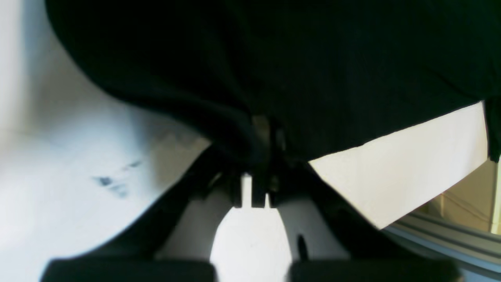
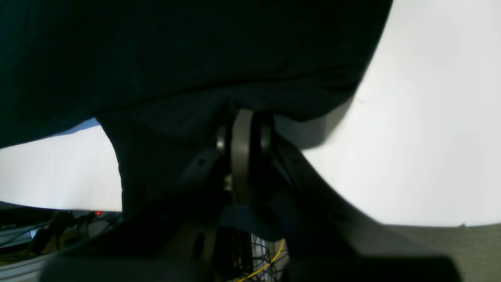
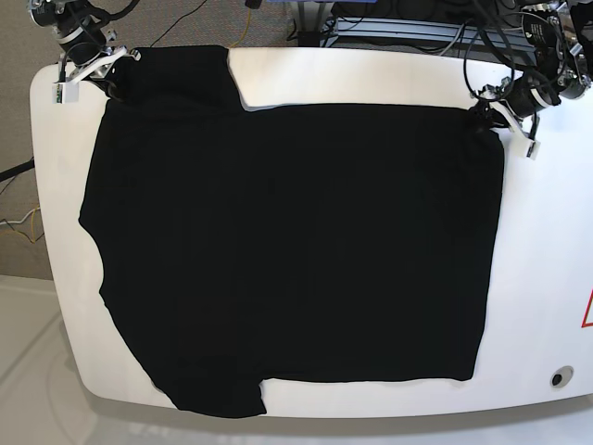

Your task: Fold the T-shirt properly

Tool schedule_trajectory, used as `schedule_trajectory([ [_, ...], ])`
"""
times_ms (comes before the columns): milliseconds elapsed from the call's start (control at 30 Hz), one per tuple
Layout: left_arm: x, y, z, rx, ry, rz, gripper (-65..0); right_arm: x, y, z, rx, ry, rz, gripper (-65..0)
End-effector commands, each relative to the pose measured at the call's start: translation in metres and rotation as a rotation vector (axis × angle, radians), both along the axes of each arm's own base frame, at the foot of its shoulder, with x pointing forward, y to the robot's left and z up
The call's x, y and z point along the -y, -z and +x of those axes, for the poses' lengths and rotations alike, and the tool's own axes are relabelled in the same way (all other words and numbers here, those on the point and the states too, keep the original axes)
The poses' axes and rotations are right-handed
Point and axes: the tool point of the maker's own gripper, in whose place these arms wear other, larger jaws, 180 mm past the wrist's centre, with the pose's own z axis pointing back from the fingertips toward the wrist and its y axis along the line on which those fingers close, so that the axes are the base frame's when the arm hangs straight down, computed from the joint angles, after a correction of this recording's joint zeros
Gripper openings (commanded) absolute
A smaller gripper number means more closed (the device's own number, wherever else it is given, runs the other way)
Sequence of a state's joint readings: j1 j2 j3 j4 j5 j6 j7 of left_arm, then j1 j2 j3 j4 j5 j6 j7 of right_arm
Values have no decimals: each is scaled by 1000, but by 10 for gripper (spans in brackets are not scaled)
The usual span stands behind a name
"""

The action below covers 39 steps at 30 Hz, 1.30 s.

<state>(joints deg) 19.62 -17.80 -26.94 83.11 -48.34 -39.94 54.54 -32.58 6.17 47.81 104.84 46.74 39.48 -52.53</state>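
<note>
The black T-shirt point(image 3: 296, 241) lies spread flat over most of the white table point(image 3: 547, 232). Its sleeves reach the far left corner and the near left edge. My left gripper point(image 3: 488, 111) is at the shirt's far right corner. In the left wrist view it point(image 1: 266, 131) is shut on a bunched edge of the T-shirt point(image 1: 274, 58). My right gripper point(image 3: 105, 74) is at the far left corner by the sleeve. In the right wrist view it point(image 2: 242, 117) is shut on the cloth point(image 2: 176, 51), which hangs over its fingers.
Bare table shows along the right, left and near sides and in the far middle point(image 3: 352, 79). A red mark point(image 3: 587, 311) and a small round fitting point(image 3: 557, 378) sit near the right edge. Cables and equipment point(image 3: 398, 23) crowd the space behind the table.
</note>
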Motion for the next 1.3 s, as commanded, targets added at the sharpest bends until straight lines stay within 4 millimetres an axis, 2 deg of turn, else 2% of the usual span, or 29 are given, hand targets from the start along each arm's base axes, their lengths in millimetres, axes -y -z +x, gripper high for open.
schedule_trajectory([
  [0, -5, -3, -1, -2, 10, 20, -650, 4, -11, 5, 44, -2, -16, -640],
  [500, 3, -22, -2, 60, 28, 21, -650, 3, -11, 5, 45, -5, -15, -650],
  [767, -1, -31, -5, 81, 22, 37, -650, 3, -12, 5, 48, -5, -14, -650],
  [833, -5, -26, -11, 55, 21, 53, -650, 2, -11, 3, 41, -6, -9, -650],
  [1167, -9, -23, -17, 32, 12, 55, -650, 2, -10, 1, 36, -9, -7, -650],
  [1233, -9, -19, -25, 3, 20, 55, -650, 2, -10, -1, 33, -6, -9, -650],
  [1267, -9, -18, -27, -6, 22, 56, -624, 2, -9, -1, 30, -6, -9, -650],
])
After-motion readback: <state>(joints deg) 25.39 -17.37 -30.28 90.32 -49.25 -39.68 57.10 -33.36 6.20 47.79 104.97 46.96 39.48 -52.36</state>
